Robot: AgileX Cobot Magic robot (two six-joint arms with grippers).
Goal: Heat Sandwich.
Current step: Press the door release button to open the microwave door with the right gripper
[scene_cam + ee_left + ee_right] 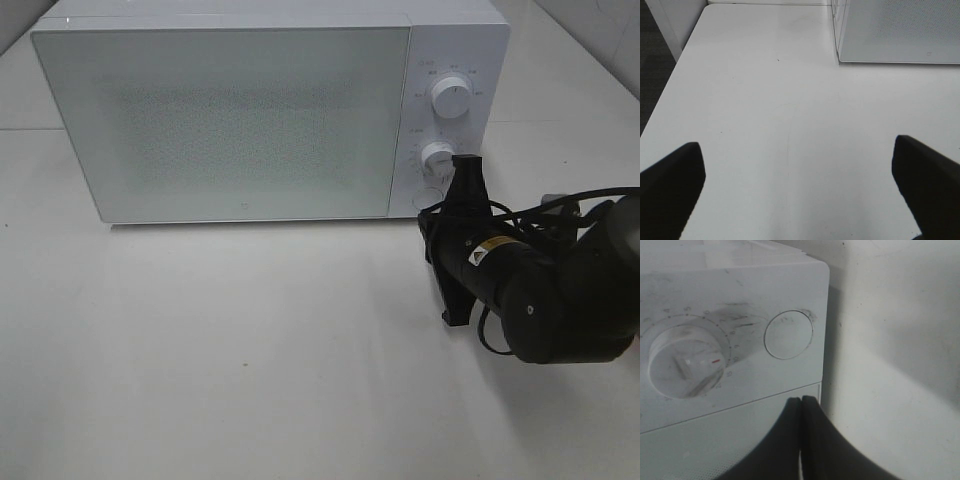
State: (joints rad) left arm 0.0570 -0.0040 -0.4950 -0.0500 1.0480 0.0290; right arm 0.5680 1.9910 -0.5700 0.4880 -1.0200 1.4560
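The right gripper (pixel 801 401) is clenched: its two black fingers (pixel 817 440) are pressed flat together with nothing between them. The tip stands at the lower corner of the control panel (pixel 447 130) of the white microwave (pixel 230 120), right of centre in the overhead frame, just under the lower knob (pixel 438 156) and just beside the round door-release button (pixel 788 334). Whether the tip touches the panel cannot be told. The black arm (pixel 560 290) behind it runs down to the lower right of the overhead frame, with a black cable (pixel 540 212) looped over it.

Above the lower knob sits the upper knob (pixel 451 99), both white with faint printed scales around them. The rest of the microwave's front, filling the upper left and middle of the frame, is its door (pixel 220 120), closed, pale and speckled, with nothing to be made out through it.

The left gripper (pixel 796 150) is released, its fingers (pixel 670 185) spread wide apart and holding nothing, hanging over the bare white table (pixel 250 350) with a corner of the microwave ahead of it. It does not show in the overhead frame.

The sandwich shows in no view, so its place cannot be told.
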